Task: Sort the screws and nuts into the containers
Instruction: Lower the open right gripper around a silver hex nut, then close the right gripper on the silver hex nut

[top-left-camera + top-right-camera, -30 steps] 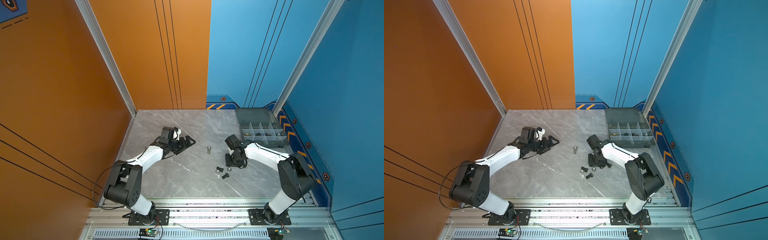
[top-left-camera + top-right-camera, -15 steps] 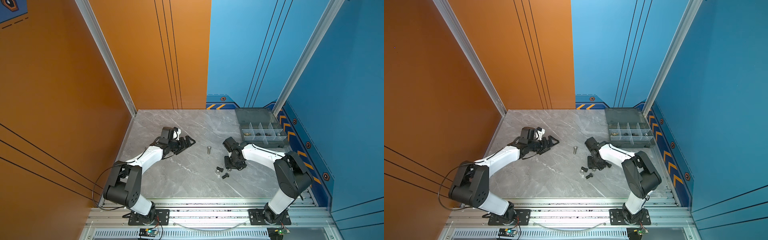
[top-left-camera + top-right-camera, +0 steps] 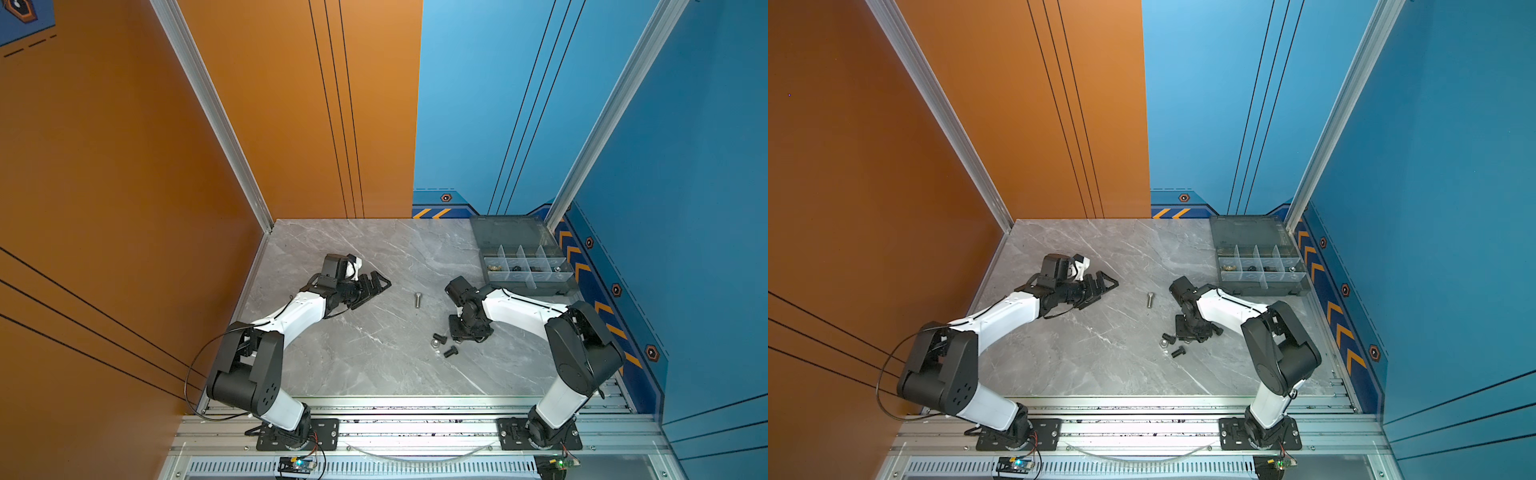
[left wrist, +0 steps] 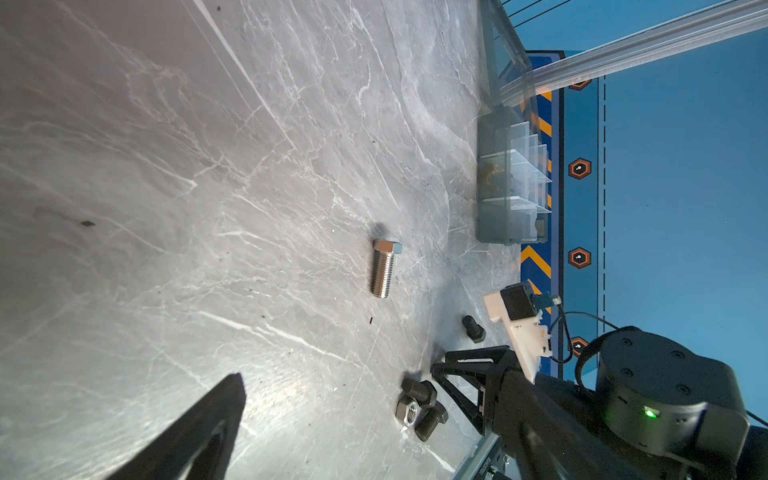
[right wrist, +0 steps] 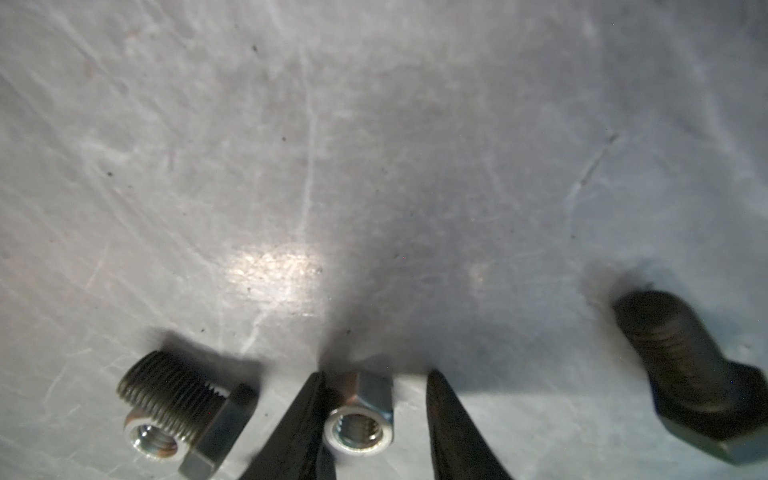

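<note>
Grey marble tabletop seen from above, with two robot arms mounted at its near edge. Nearest, on the right, the right tool points down at the tabletop with its jaws apart around a silver nut — one finger touches the nut, the other stands just clear of it. Just beside the tool a black bolt, a second nut and a second black bolt lie bunched together. A third black bolt lies on the tool's other side. Further back, near the middle, a silver bolt lies alone on its side. Left of it is the left tool, low over the tabletop; its jaws are wide apart. Farthest, in the right back corner, stands the box with its lid folded back — small parts lie in its cells.
</note>
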